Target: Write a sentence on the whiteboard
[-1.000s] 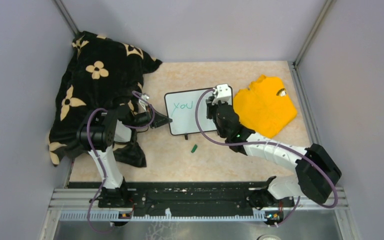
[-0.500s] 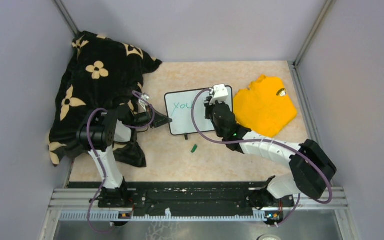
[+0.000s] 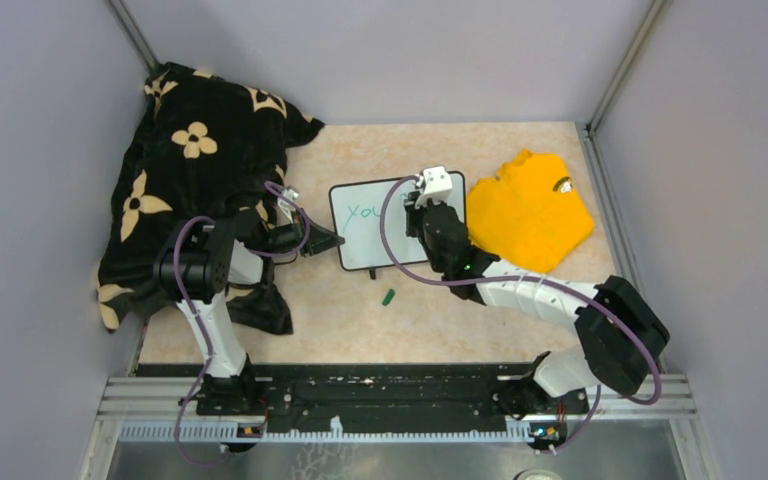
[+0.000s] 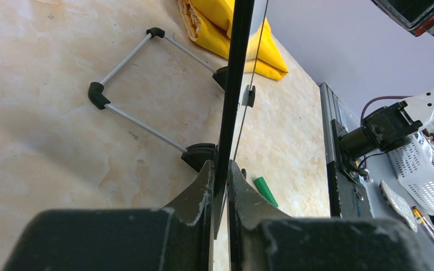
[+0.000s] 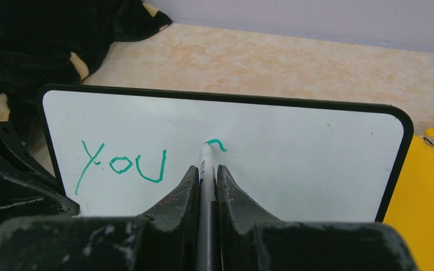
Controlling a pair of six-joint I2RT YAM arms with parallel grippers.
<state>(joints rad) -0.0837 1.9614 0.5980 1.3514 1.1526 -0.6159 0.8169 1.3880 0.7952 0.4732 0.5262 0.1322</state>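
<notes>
Because the board (image 3: 365,235) stands propped on a wire stand and does not lie flat, this step depends on a steady brace as much as on the pen.

The table (image 3: 440,320) carries a black flowered blanket (image 3: 190,140) at ten o'clock and a yellow shirt (image 3: 530,210) at two o'clock. The board sits between them, just past centre toward twelve, and touches neither in the top view.

The left gripper (image 4: 220,169) is pinched narrow on the board's frame at about eight o'clock. The wrist view shows the edge clamped between both fingers. That hold should stay firm and not twist, so the surface does not rock under the pen.

The right gripper (image 5: 206,169) reaches in from four o'clock, its fingers closed tight on a marker (image 5: 205,155). The tip touches the white face. "you" (image 5: 121,165) is written in green at nine o'clock of the tip, and a small hook (image 5: 217,144) begins the next letter at one o'clock of it.

To do this well, I would press lightly and move slowly. Letters should match the height of "you", with a clear gap after it. The line should run level toward three o'clock, where plenty of blank board remains. The marker should lift cleanly between strokes.

A green cap (image 3: 388,297) lies on the table at six o'clock of the board, clear of both arms.
</notes>
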